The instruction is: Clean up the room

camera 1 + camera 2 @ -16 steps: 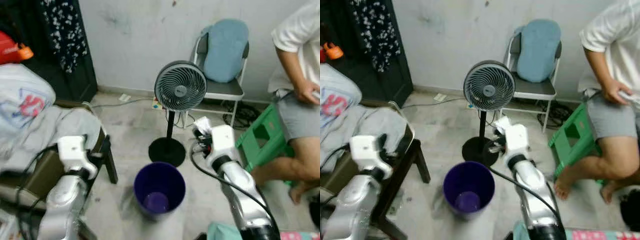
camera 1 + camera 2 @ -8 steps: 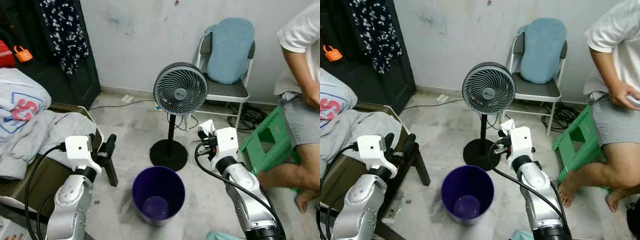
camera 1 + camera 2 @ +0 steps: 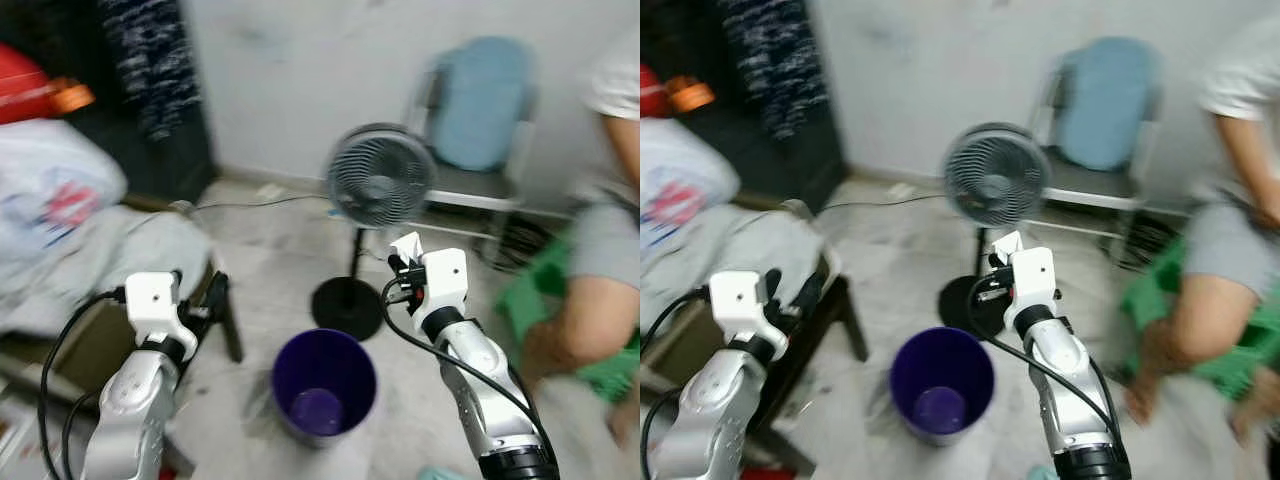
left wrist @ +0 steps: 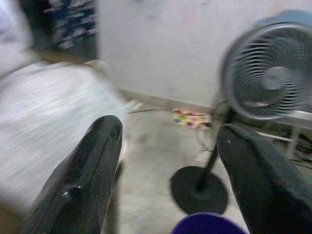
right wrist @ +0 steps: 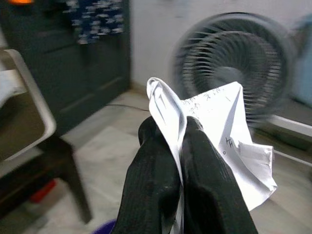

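- Wall (image 3: 300,70): pale, scuffed, at the back; dark cabinet (image 3: 150,100) at far left with patterned cloth hanging on it.
- Floor (image 3: 270,260): light marbled tile, cable trailing toward the wall.
- Pile of pale clothes (image 3: 60,220): heaped on a low dark-legged table (image 3: 835,300) at left.
- Seated person (image 3: 1230,200): at far right, white top, grey shorts, bare leg beside a green stool (image 3: 590,340); much blurred.
- Folding chair (image 3: 475,150): against the wall, blue cushion on its back.
- Pedestal fan (image 3: 380,180): grey head, round black base, standing on the floor behind the bin.
- Right arm: raised, bent at the elbow, right gripper (image 5: 168,141) held above and to the right of the bin, in front of the fan; fingers pressed together on a crumpled paper (image 5: 214,122).
- Left arm: raised by the table edge, left gripper (image 4: 165,165) with fingers spread wide, holding nothing.
- Purple bin (image 3: 323,390): upright on the floor between the two arms, inside looking bare.
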Controlling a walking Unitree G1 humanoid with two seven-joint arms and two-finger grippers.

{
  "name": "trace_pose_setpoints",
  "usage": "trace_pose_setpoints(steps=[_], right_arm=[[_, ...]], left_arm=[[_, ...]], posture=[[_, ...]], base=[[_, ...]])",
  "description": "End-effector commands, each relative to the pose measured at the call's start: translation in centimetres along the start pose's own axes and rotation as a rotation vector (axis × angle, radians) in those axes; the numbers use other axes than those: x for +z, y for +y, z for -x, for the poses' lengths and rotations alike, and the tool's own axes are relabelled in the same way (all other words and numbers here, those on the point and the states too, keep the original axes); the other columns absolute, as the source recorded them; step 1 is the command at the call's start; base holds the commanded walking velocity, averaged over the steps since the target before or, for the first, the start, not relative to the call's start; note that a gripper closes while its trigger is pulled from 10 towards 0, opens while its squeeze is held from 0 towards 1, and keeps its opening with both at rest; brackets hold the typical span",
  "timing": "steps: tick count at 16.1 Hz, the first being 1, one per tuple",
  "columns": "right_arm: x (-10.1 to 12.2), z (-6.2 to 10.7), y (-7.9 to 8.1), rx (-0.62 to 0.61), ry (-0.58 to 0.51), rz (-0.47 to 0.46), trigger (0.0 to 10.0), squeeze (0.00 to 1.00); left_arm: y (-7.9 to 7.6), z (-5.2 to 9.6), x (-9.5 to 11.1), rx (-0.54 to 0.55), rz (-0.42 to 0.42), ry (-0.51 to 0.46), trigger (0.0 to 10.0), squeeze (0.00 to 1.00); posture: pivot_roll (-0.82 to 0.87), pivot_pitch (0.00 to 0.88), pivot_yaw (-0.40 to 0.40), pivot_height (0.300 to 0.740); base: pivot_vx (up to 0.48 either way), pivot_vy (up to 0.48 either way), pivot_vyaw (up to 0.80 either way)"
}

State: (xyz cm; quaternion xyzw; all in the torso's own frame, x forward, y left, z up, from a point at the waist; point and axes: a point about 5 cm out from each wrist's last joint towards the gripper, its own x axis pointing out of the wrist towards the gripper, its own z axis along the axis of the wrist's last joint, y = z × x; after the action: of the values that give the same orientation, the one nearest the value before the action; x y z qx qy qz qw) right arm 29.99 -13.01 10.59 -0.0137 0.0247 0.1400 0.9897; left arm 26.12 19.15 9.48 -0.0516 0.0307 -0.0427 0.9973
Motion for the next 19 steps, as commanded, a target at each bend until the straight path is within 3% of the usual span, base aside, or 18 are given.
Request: trace_pose_setpoints(steps=[1,6,8,12,16,19], right_arm=[[0.0,-0.1,0.4,0.011,0.000,0.002,10.0,0.00],[-0.1,-0.3,0.7,0.013,0.002,-0.009,10.0,0.00],[-0.9,-0.8,0.9,-0.010,0.044,-0.009,10.0,0.00],[-2.7,-1.2,1.1,-0.074,0.132,-0.009,10.0,0.00],[-4.1,-1.0,-0.3,-0.197,0.193,0.021,10.0,0.00],[-4.4,-0.9,-0.6,-0.222,0.193,0.007,10.0,0.00]], left_arm=[[0.1,0.1,0.1,-0.001,-0.006,0.004,10.0,0.00],[0.1,0.4,0.0,-0.009,-0.011,0.011,10.0,0.00],[0.0,0.3,-0.7,-0.029,-0.021,0.062,10.0,0.00],[-0.5,1.0,-1.2,-0.178,-0.081,0.120,10.0,0.00],[-0.4,2.7,-1.3,-0.286,-0.120,0.159,10.0,0.00],[-0.9,2.4,-1.1,-0.326,-0.123,0.151,10.0,0.00]], posture=[[-0.07,0.015,-0.032,0.740],[-0.07,0.028,-0.031,0.740],[-0.07,0.029,-0.029,0.740],[-0.06,0.041,-0.014,0.740],[-0.05,0.077,0.007,0.740],[-0.05,0.082,0.026,0.740]], base=[[0.000,0.000,0.80],[0.000,0.000,0.66],[0.000,0.000,0.00],[0.000,0.000,0.00],[0.000,0.000,0.00],[0.000,0.000,0.00]])
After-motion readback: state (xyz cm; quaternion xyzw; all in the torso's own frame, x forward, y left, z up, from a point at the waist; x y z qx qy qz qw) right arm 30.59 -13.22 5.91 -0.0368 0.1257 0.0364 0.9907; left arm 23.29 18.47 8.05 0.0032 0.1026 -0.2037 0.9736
